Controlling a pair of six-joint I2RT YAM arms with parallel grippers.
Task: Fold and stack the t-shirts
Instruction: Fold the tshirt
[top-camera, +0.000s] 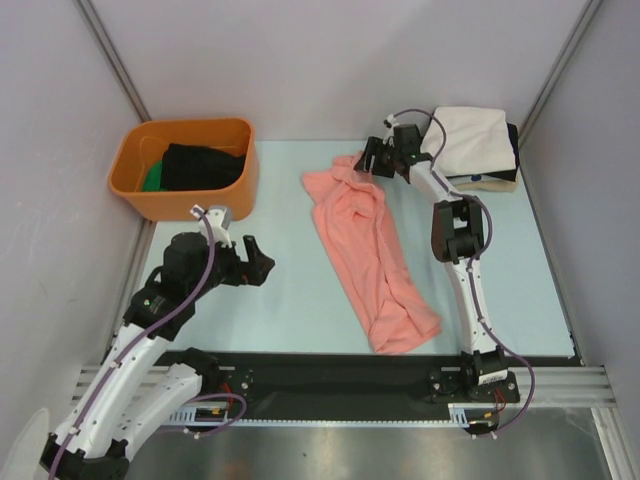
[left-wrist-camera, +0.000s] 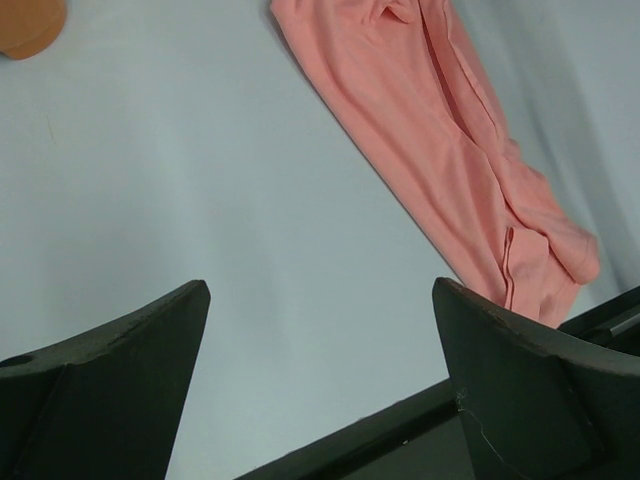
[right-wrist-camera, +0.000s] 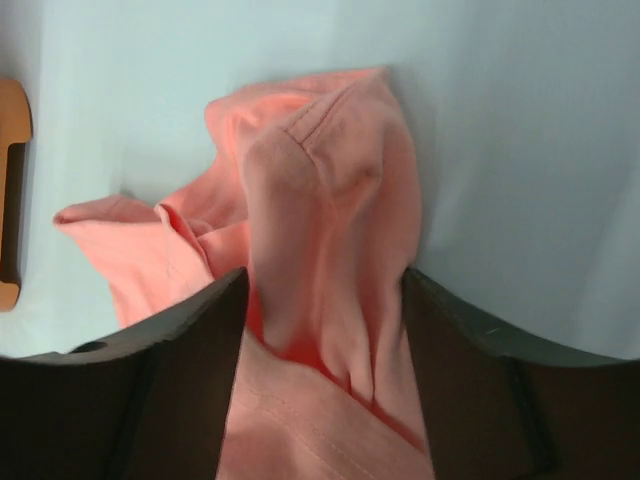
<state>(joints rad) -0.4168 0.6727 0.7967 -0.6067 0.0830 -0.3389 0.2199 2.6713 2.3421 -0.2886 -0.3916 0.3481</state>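
Your right tool (top-camera: 366, 160) is clamped on a bunched fold at the far end of the salmon-pink t-shirt (top-camera: 365, 250). The rest of it lies rumpled mid-desk (top-camera: 290, 300), running toward near right. Your left tool (top-camera: 258, 262) is spread wide over the desk, left of the shirt, apart from it. The folded t-shirts (top-camera: 472, 145) are stacked far right.

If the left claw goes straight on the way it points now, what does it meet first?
The left claw probably meets the bare table, short of the pink t-shirt; depth is unclear.
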